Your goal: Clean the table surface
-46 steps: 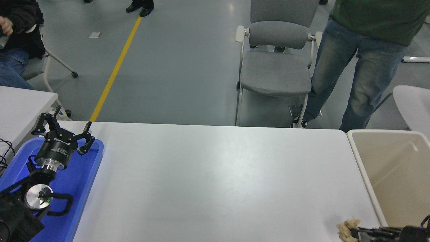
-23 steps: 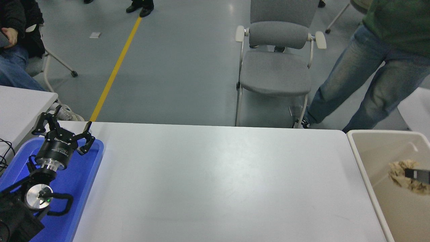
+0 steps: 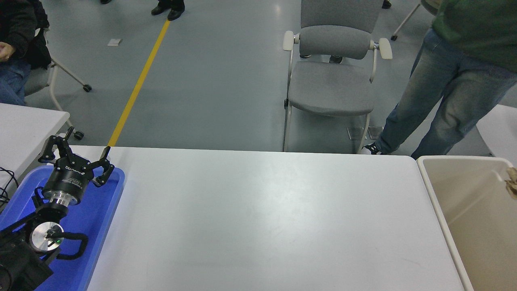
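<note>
The table surface (image 3: 262, 218) lies wide, white, matte, seemingly smooth.

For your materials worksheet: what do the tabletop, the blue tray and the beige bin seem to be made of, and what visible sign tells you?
Table surface: probably laminate or coated board; smooth, matte white, soft diffuse glare.
Blue tray: likely moulded plastic; uniform saturated colour, rounded raised rim.
Beige bin: likely plastic; thin rounded lip, smooth plain walls, slight sheen.

A white table surface (image 3: 262, 218) fills the centre; a blue tray (image 3: 97, 226) lies lower left under the black left gripper (image 3: 76, 155), a beige bin (image 3: 456, 210) lower right.
</note>
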Robot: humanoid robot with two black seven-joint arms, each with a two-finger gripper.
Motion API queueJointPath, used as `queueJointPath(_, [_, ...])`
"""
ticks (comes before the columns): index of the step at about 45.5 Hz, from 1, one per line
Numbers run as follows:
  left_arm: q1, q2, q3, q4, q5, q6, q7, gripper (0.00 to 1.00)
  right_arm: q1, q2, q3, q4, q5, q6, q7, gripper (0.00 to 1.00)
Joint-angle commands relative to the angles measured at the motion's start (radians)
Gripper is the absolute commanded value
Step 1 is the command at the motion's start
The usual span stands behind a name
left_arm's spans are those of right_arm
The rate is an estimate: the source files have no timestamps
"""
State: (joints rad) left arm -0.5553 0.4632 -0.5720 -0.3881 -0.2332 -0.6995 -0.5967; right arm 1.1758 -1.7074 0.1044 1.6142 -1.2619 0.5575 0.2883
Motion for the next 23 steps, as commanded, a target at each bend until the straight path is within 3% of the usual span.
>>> queueJointPath(1, [0.000, 0.000, 0.000, 0.000, 0.000, 0.000, 0.000, 1.00, 0.025, -0.011, 0.009, -0.003, 0.012, 0.032, -0.001, 0.00])
queueJointPath(16, [0.000, 0.000, 0.000, 0.000, 0.000, 0.000, 0.000, 1.00, 0.035, 0.009, 0.009, -0.094, 0.061, 0.015, -0.018, 0.00])
queueJointPath(23, [0.000, 0.000, 0.000, 0.000, 0.000, 0.000, 0.000, 1.00, 0.025, 0.113, -0.019, -0.200, 0.064, -0.074, -0.049, 0.00])
